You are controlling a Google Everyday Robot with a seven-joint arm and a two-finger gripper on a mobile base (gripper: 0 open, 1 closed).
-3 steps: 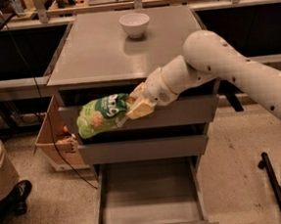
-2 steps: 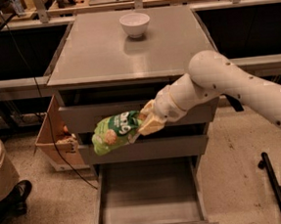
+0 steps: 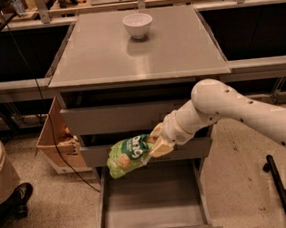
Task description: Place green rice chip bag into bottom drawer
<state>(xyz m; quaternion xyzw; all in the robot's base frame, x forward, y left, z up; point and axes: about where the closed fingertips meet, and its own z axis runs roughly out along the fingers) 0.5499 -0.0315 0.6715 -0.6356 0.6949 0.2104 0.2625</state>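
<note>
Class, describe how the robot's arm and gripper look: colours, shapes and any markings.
The arm is a smooth, off-white tube with a rounded elbow and small dark dots along it. No loose cables show. The gripper, in front of the middle drawer, is cream-yellow and wedge-shaped.

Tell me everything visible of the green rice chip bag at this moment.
The green rice chip bag is a small, crinkly light-green pouch with white lettering and a tan round cake pictured near its lower left. It hangs in the air, tilted down to the left, clamped at its right end by the gripper. It is seen against the middle drawer front, above the back of the open bottom drawer, not yet resting in it.
</note>
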